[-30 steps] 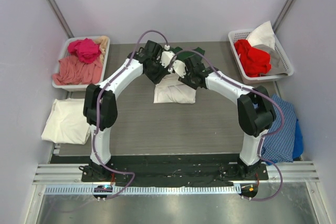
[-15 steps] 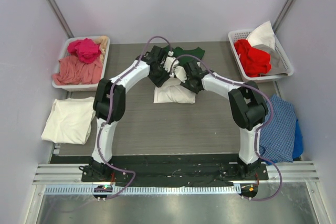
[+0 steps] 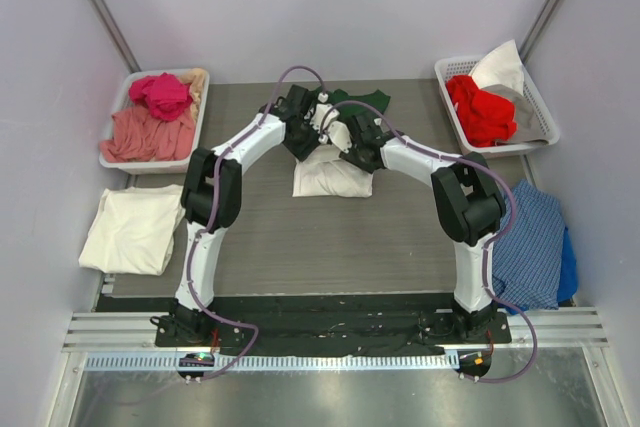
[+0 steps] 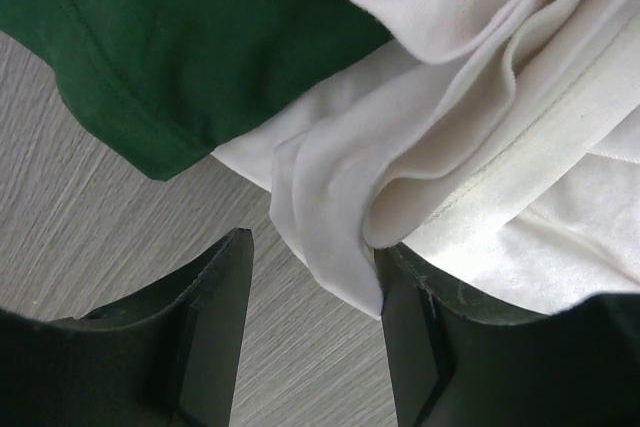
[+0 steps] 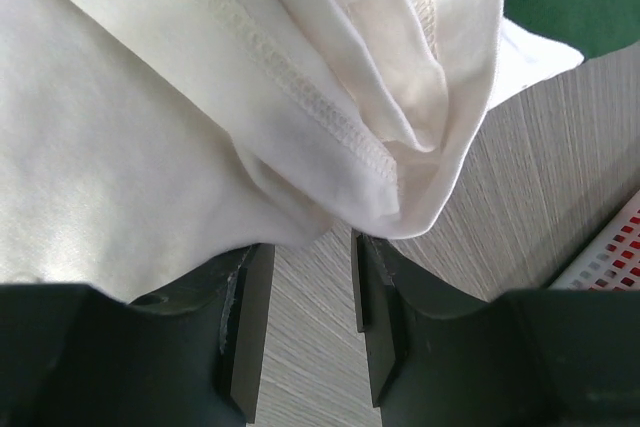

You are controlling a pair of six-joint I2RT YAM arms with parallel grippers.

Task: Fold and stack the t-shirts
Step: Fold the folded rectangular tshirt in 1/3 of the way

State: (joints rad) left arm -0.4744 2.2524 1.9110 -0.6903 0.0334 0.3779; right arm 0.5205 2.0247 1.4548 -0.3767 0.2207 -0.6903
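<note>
A white t-shirt (image 3: 333,175) lies bunched at the far middle of the table, with no print showing. A dark green t-shirt (image 3: 352,101) lies just behind it. A folded cream t-shirt (image 3: 130,230) lies at the left edge. My left gripper (image 3: 317,128) is open at the white tee's far left edge. In the left wrist view (image 4: 312,252) a fold of the white tee (image 4: 470,147) touches the right finger and the green tee (image 4: 190,37) lies beyond. My right gripper (image 3: 346,137) is open at the far right edge. In its wrist view (image 5: 310,247) the white tee (image 5: 200,117) hangs just above the fingertips.
A white basket (image 3: 117,133) of pink and red garments stands at the back left. Another basket (image 3: 536,97) with red and white garments stands at the back right. A blue checked cloth (image 3: 535,247) lies over the table's right edge.
Both arms have lowered their grippers toward the table and drawn their elbows inward. The two grippers have closed in on the white tee's far edge. The tee has barely shifted.
</note>
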